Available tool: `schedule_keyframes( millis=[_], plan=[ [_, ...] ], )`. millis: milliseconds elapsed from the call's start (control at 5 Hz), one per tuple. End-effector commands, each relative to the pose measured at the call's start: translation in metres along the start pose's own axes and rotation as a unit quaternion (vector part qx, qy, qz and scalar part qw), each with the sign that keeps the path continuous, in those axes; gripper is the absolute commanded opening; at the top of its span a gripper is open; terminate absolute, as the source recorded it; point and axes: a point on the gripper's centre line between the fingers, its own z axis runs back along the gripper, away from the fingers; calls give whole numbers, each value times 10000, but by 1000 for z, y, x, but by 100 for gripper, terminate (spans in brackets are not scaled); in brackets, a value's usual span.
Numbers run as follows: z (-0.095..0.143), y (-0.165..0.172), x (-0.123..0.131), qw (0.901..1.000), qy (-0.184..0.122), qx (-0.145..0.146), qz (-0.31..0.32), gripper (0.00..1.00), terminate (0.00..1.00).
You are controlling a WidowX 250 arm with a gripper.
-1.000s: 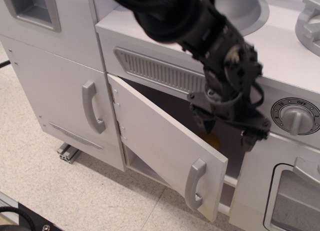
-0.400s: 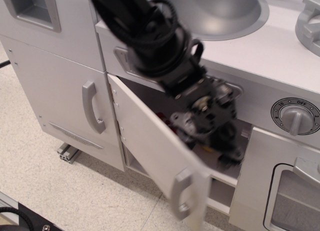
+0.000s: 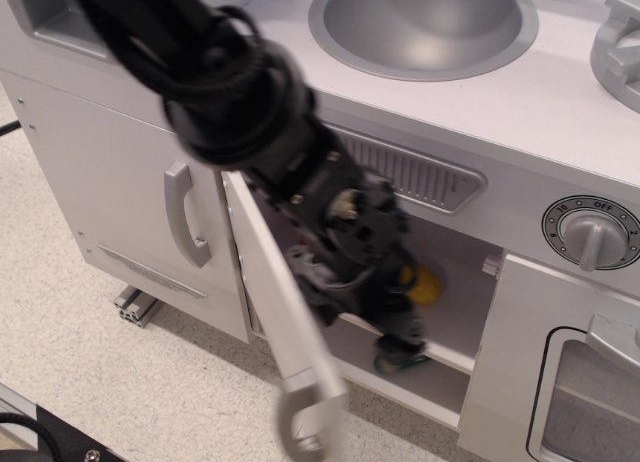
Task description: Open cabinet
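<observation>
At the centre of the frame the cabinet (image 3: 455,272) stands open, its pale-grey door (image 3: 285,322) swung far out toward the lower middle so that it shows almost edge-on. The door is blurred, and its curved handle (image 3: 300,427) sits at the bottom edge of the picture. Behind it the white interior shows a shelf (image 3: 450,357) running to the right, with a small yellow object (image 3: 422,284) resting inside, partly hidden by the arm. The black arm (image 3: 215,77) enters from the upper left and slants down across the opening. Its hand (image 3: 398,350) hangs just in front of the shelf edge, close beside the inner face of the door; blur and dark parts hide the fingers, so I cannot tell whether they are apart or together. Above the opening lies a ribbed vent panel (image 3: 420,177), and over that a round silver sink (image 3: 425,24). A dial knob (image 3: 592,232) sits at the right. Left of the open door stands a taller grey door (image 3: 120,192) with its own handle (image 3: 183,214), closed.
</observation>
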Motion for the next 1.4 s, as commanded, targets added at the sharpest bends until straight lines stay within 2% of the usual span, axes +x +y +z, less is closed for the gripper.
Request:
schedule_keyframes(
  millis=[0, 200, 400, 600, 1200],
  plan=[
    [2, 37, -2, 9991, -81, 312, 275, 100, 0],
    [2, 51, -4, 9982, -7, 399, 438, 100, 0],
    [-5, 71, -1, 9956, -32, 693, 629, 100, 0],
    [-6, 84, -2, 9946, 11, 806, 656, 100, 0],
    [-6, 84, -2, 9946, 11, 806, 656, 100, 0]
  ],
)
